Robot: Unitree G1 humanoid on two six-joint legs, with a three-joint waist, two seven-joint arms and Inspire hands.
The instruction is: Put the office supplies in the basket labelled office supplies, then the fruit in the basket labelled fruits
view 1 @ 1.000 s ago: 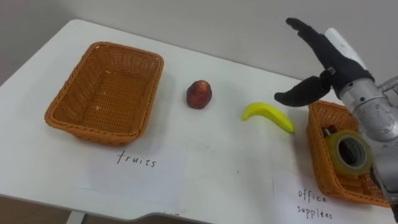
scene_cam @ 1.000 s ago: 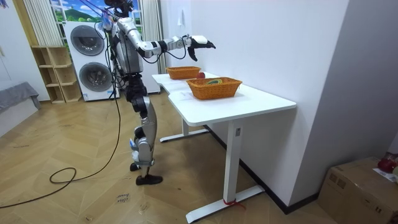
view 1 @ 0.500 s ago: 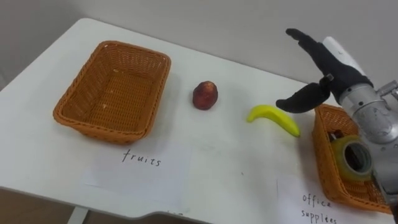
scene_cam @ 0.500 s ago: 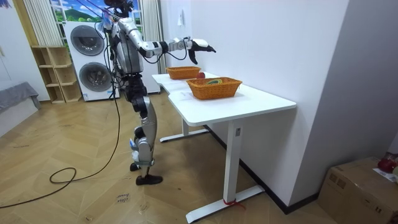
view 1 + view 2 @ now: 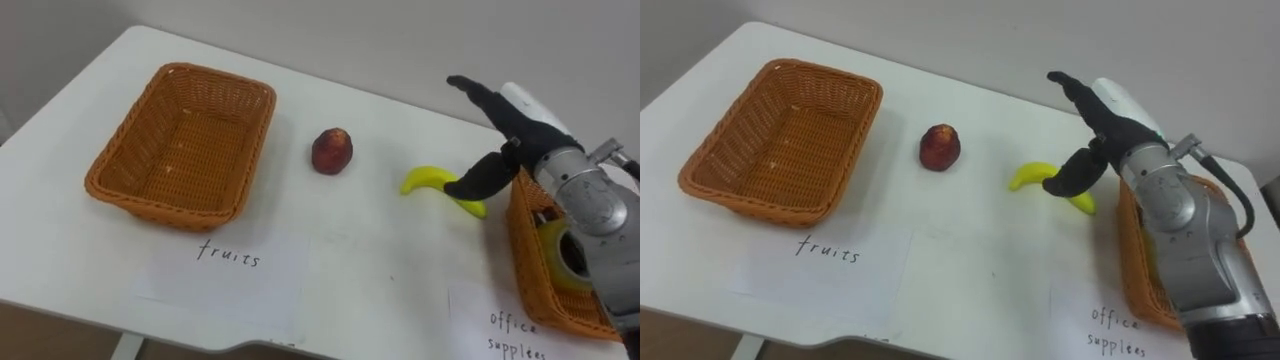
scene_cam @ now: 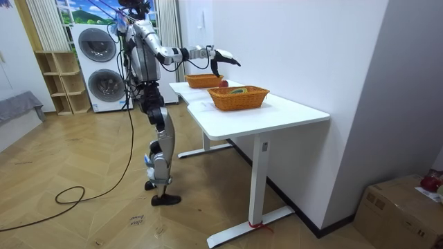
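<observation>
Wicker baskets stood at either end of the white table (image 5: 400,290), each with a handwritten sheet of paper (image 5: 225,270) in front of it. The left basket (image 5: 185,140) held nothing. The right basket (image 5: 522,255) already contained a roll of tape (image 5: 556,255) and some darker item too hidden to identify. Judging by that, the office side was at least partly sorted and the fruit side had not yet begun. Two fruits lay on the bare tabletop between the baskets. A red fruit (image 5: 331,151) sat nearer the left basket, and a banana (image 5: 422,179) lay just beside the right basket's near wall. The right hand (image 5: 520,130) hung over the banana's right end with its fingers straight and stretched forward. Its thumb was held apart from them and pointed down across the yellow skin, and whether it touched the fruit could not be told. It held nothing. Both fruits remained to be carried across to the left basket, the banana seemingly first, and the red fruit after it.
</observation>
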